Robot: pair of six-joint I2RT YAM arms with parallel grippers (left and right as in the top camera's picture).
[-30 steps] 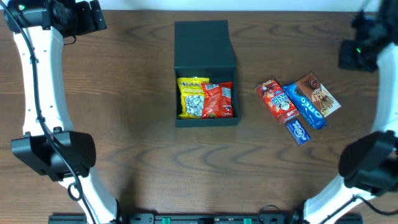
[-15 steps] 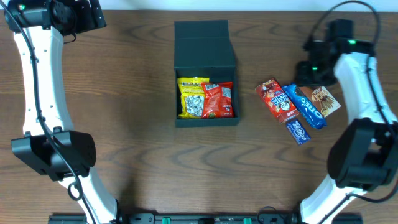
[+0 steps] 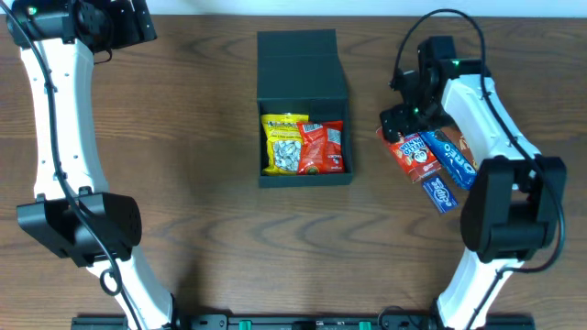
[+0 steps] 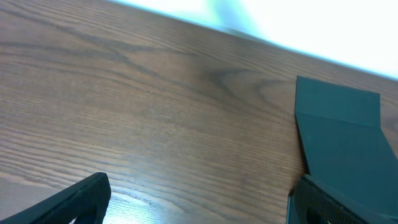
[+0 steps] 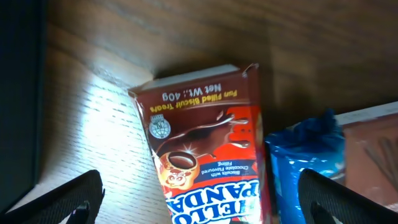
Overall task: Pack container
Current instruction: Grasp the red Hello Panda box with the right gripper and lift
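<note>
The container [image 3: 303,177] is a dark teal box in the middle of the table, its flap lid [image 3: 301,66] folded back. A yellow packet [image 3: 285,143] and a red packet [image 3: 323,147] lie inside. My right gripper [image 3: 404,123] is open and hovers over the top end of a red Hello Panda box [image 3: 413,154] without touching it. In the right wrist view the Panda box [image 5: 205,143] lies between the spread fingertips [image 5: 59,200]. My left gripper [image 3: 138,26] is open at the far left and holds nothing; the lid [image 4: 341,134] shows in the left wrist view.
To the right of the Panda box lie a blue Oreo packet [image 3: 456,158], a small blue packet [image 3: 440,194] and a brown packet [image 5: 373,149], mostly hidden under my right arm in the overhead view. The table's far edge [image 4: 280,28] is close behind the left gripper.
My right arm has swung in from the far right edge to above the Panda box, and its jaws have gone from shut to open. The left arm has stayed still.
</note>
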